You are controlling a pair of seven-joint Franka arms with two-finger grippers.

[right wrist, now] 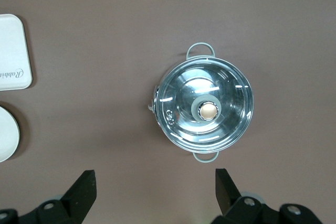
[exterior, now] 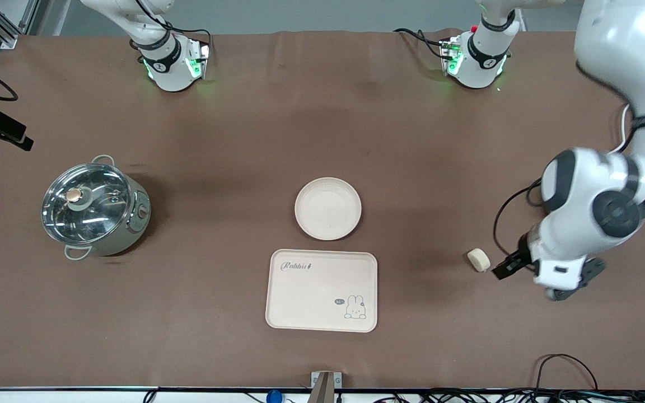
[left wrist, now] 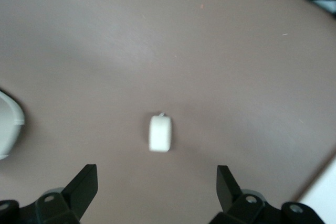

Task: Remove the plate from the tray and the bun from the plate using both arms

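The plate (exterior: 328, 208) stands empty on the brown table, just farther from the front camera than the tray (exterior: 321, 290), which is also empty. The bun (exterior: 478, 259) lies on the table toward the left arm's end. My left gripper (left wrist: 156, 177) is open and empty, up in the air just beside the bun (left wrist: 160, 133); one of its black fingers (exterior: 505, 269) shows in the front view. My right gripper (right wrist: 155, 179) is open and empty, high over the table next to the pot, and at the left edge of the front view.
A steel pot with a glass lid (exterior: 94, 208) stands toward the right arm's end and is in the middle of the right wrist view (right wrist: 206, 106). That view also shows the tray's corner (right wrist: 13, 51) and the plate's rim (right wrist: 6, 132). Cables lie along the table's near edge.
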